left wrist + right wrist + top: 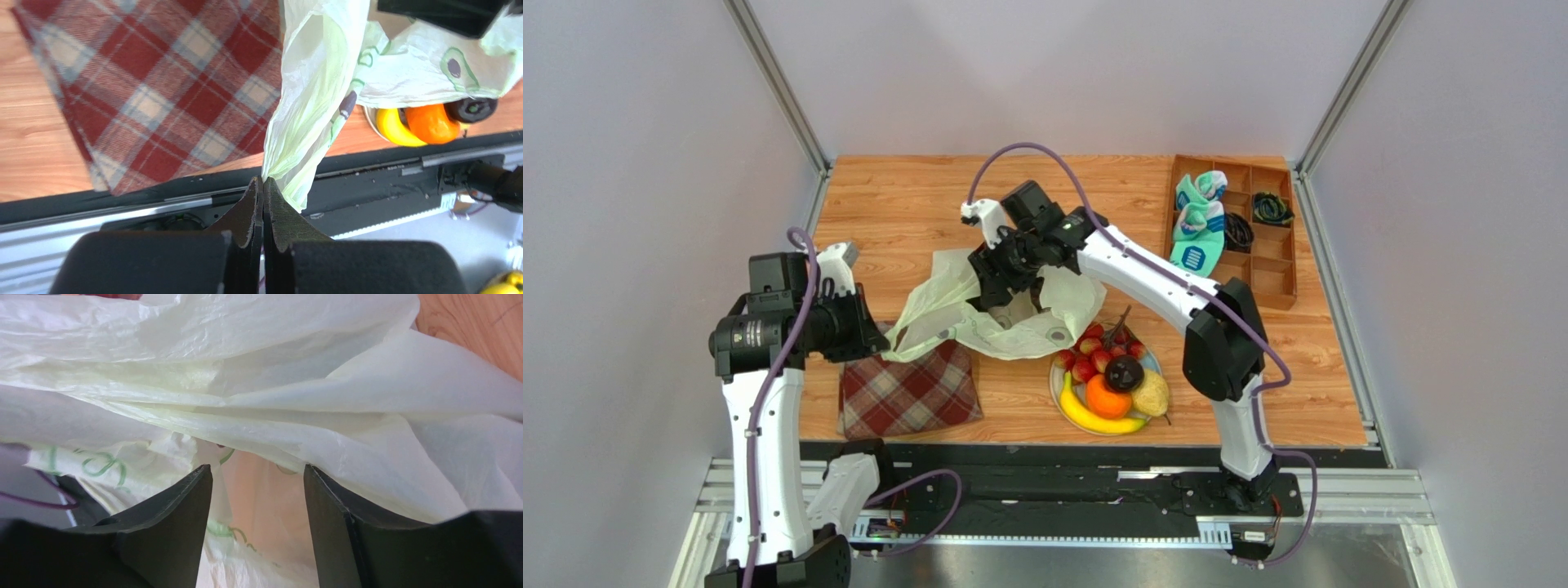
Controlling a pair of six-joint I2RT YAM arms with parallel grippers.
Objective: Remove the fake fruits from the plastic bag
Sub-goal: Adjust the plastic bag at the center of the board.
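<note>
Top external | plastic bag [952, 300] mid-table, one end drawn toward left edge | fake fruits [1109, 374] heaped on plate [1055, 382] by near edge, just beside bag hem | left gripper [263, 184] pinched tight on bag corner | right gripper [256, 473] parted, empty, above folds | next: anchor left, lift film gently; leftover fruit inside unseen.

A bench [891, 196] with a warm orange-brown wood-grain top fills the middle of the enclosure. Plain pale grey walls [1063, 61] close it in at the back and both sides, with slanted aluminium posts [778, 83] at the rear corners. A black base plate [1075, 490] and silver rails [1369, 502] run along the near edge, above brushed metal flooring [1136, 566]. The light is even and soft.
</note>
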